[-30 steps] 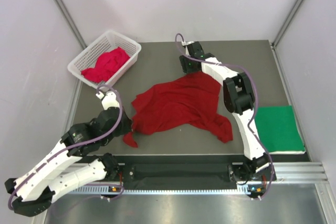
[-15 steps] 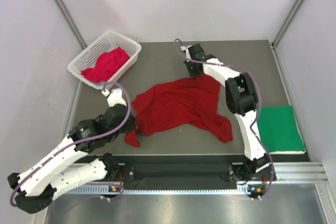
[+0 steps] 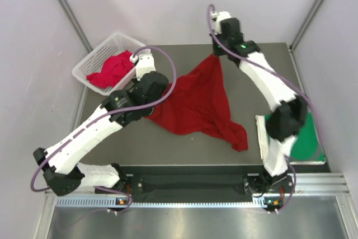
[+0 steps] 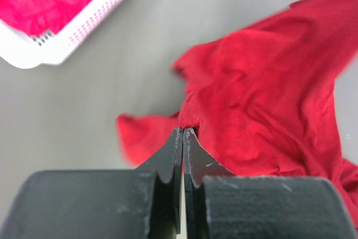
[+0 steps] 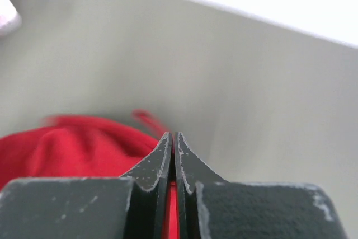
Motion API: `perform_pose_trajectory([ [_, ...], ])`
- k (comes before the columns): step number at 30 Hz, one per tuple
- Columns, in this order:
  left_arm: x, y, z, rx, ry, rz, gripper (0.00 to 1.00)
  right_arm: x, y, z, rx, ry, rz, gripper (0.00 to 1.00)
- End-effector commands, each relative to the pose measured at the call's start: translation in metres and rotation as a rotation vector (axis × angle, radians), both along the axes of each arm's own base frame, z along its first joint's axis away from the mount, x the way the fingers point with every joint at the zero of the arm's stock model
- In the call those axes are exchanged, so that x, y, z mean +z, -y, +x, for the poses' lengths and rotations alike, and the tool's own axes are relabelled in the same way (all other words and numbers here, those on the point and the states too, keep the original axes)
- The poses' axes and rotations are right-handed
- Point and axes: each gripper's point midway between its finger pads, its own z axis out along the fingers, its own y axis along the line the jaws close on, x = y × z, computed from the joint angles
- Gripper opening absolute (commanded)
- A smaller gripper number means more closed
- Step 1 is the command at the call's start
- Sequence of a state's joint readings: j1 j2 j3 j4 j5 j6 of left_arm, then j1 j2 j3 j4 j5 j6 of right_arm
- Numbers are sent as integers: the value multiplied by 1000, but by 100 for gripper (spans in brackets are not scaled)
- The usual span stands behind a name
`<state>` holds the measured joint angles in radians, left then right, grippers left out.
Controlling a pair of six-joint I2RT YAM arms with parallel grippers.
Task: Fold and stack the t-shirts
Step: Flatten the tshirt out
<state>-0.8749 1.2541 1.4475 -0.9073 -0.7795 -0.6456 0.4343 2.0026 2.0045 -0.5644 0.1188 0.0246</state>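
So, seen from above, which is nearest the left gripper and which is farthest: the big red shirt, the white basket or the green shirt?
1. The red shirt: pinched in the left gripper, so they are touching.
2. The white basket: in the far left corner, just beyond that arm's wrist.
3. The green shirt: far over at the right edge.

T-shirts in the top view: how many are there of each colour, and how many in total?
dark red t-shirt, spread out in the middle: 1
pinkish red t-shirt, in the white basket: 1
green t-shirt, at the right edge, partly hidden: 1
white t-shirt, under the green one: 1
Total: 4
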Motion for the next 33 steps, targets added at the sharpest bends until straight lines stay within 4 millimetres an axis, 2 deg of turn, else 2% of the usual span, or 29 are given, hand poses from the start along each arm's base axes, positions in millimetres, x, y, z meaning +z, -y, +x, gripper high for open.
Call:
perform_pose_trajectory([
  [1,36,-28,-13,7,67,14,0,59,50,-50,-126,101,34,0],
  [2,28,-28,-18,-14,43,17,0,51,59,-63,-151,75,28,0],
  [3,19,-21,-26,-68,1,-8,0,56,70,-82,-184,72,37,0],
  [4,12,-21,-34,-86,-24,-37,0,13,84,-104,-244,-43,7,0],
  [5,-13,-20,-42,-111,-84,-25,0,-4,91,-120,-273,-93,3,0],
  [6,-25,-11,-57,-161,-138,-100,0,-11,100,-142,-304,-123,15,0],
  [7,-39,-12,-65,-171,-176,-117,0,-55,109,-168,-370,-230,25,0],
  [8,-71,-15,-78,-175,-249,-102,0,-72,114,-184,-403,-269,38,0],
  [9,-79,-16,-89,-175,-271,-163,0,-78,121,-202,-435,-281,66,0],
  [10,-107,-24,-100,-163,-327,-143,0,-117,129,-229,-496,-368,69,0],
  [12,-122,-33,-111,-144,-342,-172,0,-132,130,-255,-500,-398,117,0],
  [13,-130,-38,-115,-134,-355,-165,0,-153,130,-275,-495,-463,126,0],
  [14,-142,-44,-120,-122,-378,-141,0,-156,131,-284,-489,-476,132,0],
  [16,-145,-48,-119,-106,-373,-133,0,-149,125,-295,-435,-465,179,25],
  [18,-139,-46,-115,-101,-355,-138,0,-129,116,-289,-371,-413,226,38],
  [19,-139,-45,-113,-98,-348,-140,0,-112,112,-279,-339,-370,234,43],
  [21,-139,-45,-108,-80,-334,-140,0,-96,106,-257,-310,-308,227,45],
  [22,-141,-46,-107,-67,-333,-132,0,-77,100,-241,-251,-249,211,46],
  [23,-141,-51,-105,-42,-321,-112,0,-80,93,-228,-223,-257,185,46],
  [24,-146,-60,-106,-9,-341,-64,0,-71,80,-211,-160,-221,206,46],
  [25,-143,-64,-105,12,-339,-41,0,-53,70,-194,-88,-168,188,46],
  [26,-142,-72,-103,41,-332,-1,0,-67,59,-179,-51,-207,163,46],
  [27,-143,-75,-102,60,-342,24,0,-66,54,-166,-31,-198,147,46],
  [28,-139,-77,-103,67,-349,37,0,-50,41,-149,25,-166,150,45],
  [29,-138,-76,-102,65,-350,44,0,-69,34,-135,36,-208,118,44],
  [30,-136,-75,-102,56,-353,45,0,-70,27,-123,58,-201,116,43],
  [31,-135,-73,-102,45,-352,37,0,-60,20,-107,85,-163,107,42],
  [32,-134,-70,-101,34,-342,22,0,-78,14,-95,99,-188,91,41],
  [33,-131,-67,-101,17,-335,-1,0,-79,7,-85,120,-173,94,41],
])
